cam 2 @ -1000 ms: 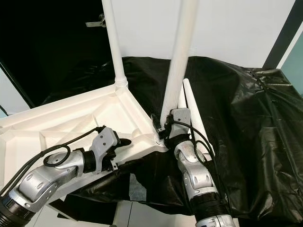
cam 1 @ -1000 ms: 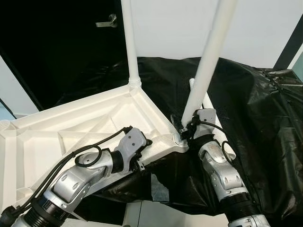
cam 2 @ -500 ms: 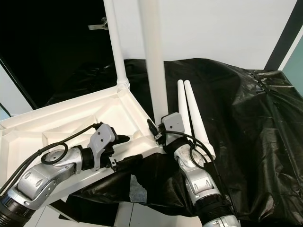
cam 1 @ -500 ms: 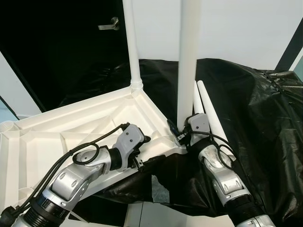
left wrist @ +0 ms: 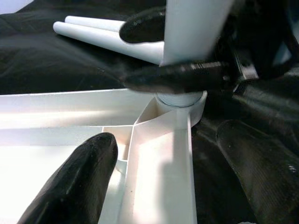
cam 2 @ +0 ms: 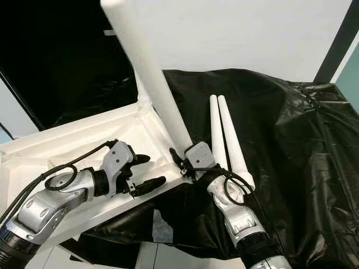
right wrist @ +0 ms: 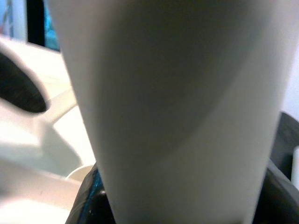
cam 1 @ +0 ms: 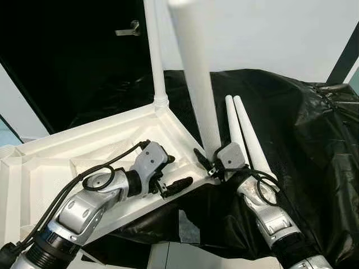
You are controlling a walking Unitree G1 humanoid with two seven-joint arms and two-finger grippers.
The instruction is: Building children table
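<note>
A white tabletop [cam 1: 84,151] lies upside down, partly on a black sheet [cam 1: 314,145]. 1 thin leg [cam 1: 154,50] stands straight up in its far corner.

The right pincer [cam 1: 206,163] is pinching a big white leg [cam 1: 196,84] near its bottom end. That end sits at the near corner socket [left wrist: 180,99] of the tabletop, and the leg tilts toward the robot's left — its top leans over the tabletop.

The left pincer [cam 1: 173,175] is spread wide. 1 finger [left wrist: 79,182] is inside the tabletop and the other is outside, with the rim between them, just beside the socket.

2 more legs [cam 1: 247,134] lie side by side on the black sheet, touching each other, close behind the right pincer.
</note>
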